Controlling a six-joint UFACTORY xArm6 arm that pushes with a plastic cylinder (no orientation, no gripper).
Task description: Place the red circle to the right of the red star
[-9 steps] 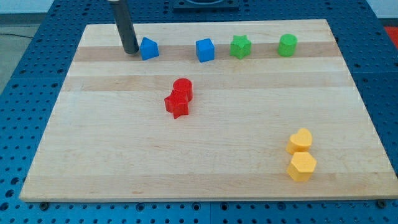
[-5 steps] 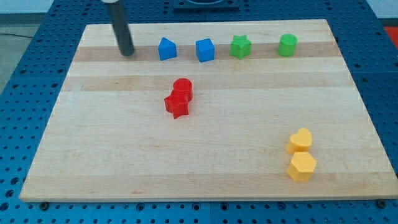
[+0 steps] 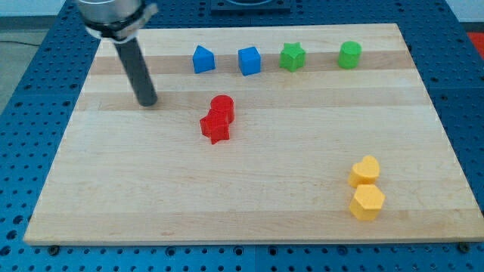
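Observation:
The red circle (image 3: 222, 106) sits near the board's middle, touching the red star (image 3: 215, 127), which lies just below it and slightly to the view's left. My tip (image 3: 147, 102) rests on the board well to the view's left of the red circle, at about its height, with a clear gap between them. The rod rises from the tip toward the view's top left.
Along the view's top stand a blue triangular block (image 3: 202, 59), a blue cube (image 3: 249, 60), a green star (image 3: 292, 56) and a green cylinder (image 3: 349, 54). A yellow heart (image 3: 364, 171) and a yellow hexagon (image 3: 367, 202) sit at the bottom right. The wooden board (image 3: 113, 204) ends at blue perforated table.
The blue triangular block slid right from beside my tip to near the blue cube. My tip then moved down and slightly left, away from the top row. The red blocks have not moved.

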